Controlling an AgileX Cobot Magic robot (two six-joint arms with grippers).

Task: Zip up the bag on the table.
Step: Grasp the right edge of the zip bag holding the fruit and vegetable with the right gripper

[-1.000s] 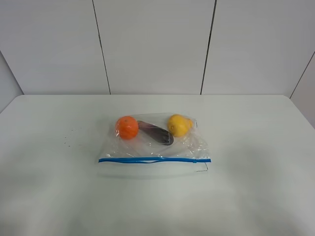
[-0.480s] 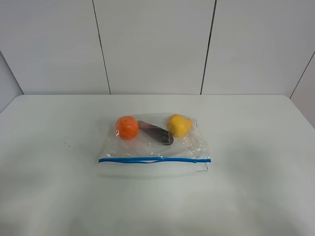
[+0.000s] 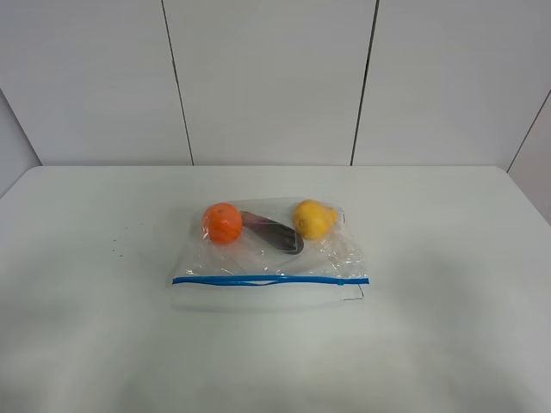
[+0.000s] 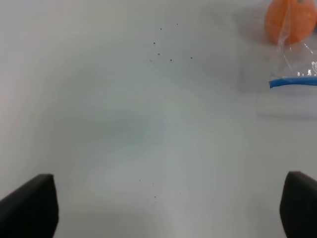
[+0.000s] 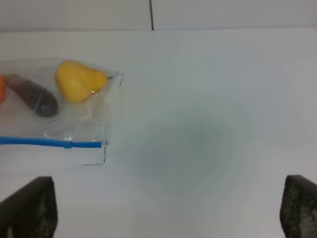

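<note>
The left gripper (image 4: 163, 208) is open wide. Its two dark fingers (image 4: 27, 206) stand far apart and hold nothing. It hangs over a bare part of the table (image 3: 448, 258), near a few tiny dark specks (image 4: 163, 49). One end of the bag (image 3: 269, 254) shows off to the side, apart from the fingers.

The right gripper (image 5: 163, 208) is open wide too, and it holds nothing. It hangs over bare table beside the other end of the bag and does not touch it.

The bag lies flat in the middle of the white table. It is clear and crinkly. A thin blue zip strip (image 3: 269, 280) runs along its near long edge, with a small blue tab (image 5: 67, 144) close to the right end. I cannot tell if the strip is shut all the way.

Three things sit inside the bag along its far edge. An orange (image 3: 222, 223) is on the left, a dark eggplant (image 3: 274, 232) is in the middle, and a yellow fruit (image 3: 313, 218) is on the right. The eggplant lies just beside the other two.
</note>
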